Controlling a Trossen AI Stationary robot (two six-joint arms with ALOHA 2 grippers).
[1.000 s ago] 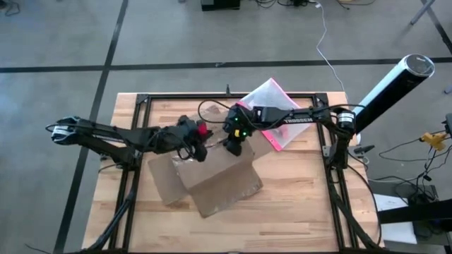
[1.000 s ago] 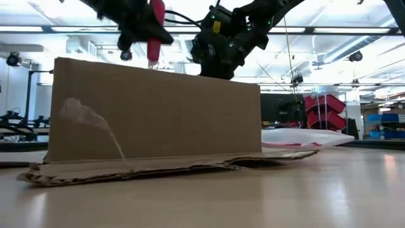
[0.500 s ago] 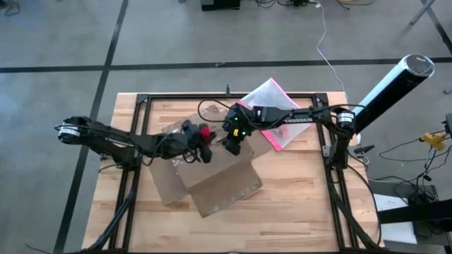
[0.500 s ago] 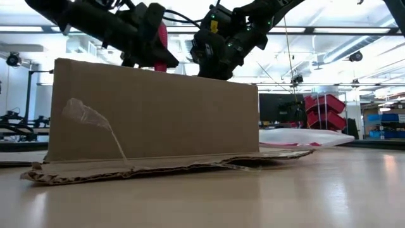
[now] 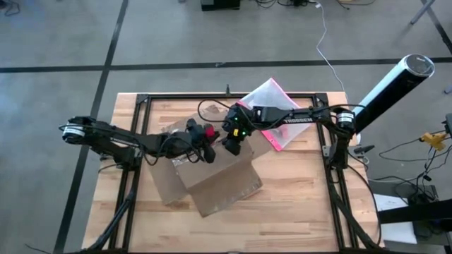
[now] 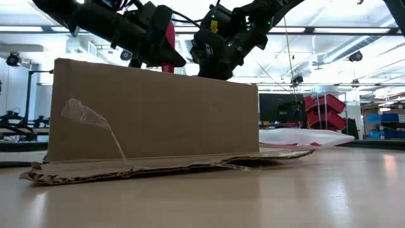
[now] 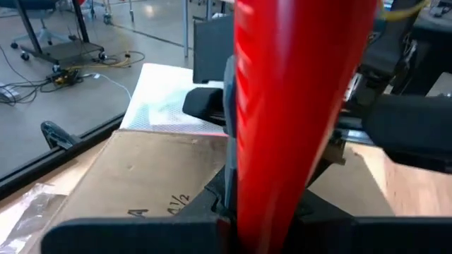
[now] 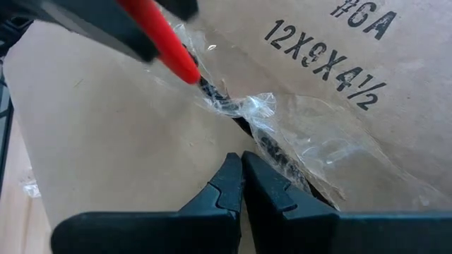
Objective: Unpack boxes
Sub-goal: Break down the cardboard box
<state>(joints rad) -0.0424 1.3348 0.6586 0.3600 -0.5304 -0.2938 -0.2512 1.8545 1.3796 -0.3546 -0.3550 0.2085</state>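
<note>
Gripping a red-handled tool (image 5: 206, 132), our left gripper (image 5: 205, 144) hangs over the top of the cardboard box (image 5: 212, 176), the tool's red tip at the torn clear tape (image 8: 282, 134) along the box seam. Our right gripper (image 5: 232, 146) sits just at three o'clock of the left one, fingers (image 8: 233, 185) pressed together with nothing between them, right above the same seam. We see the box near the middle of the wooden table (image 5: 296, 204), its flaps spread flat on the wood, and a pink-edged pouch (image 5: 272, 106) lying at about one o'clock from it.
</note>
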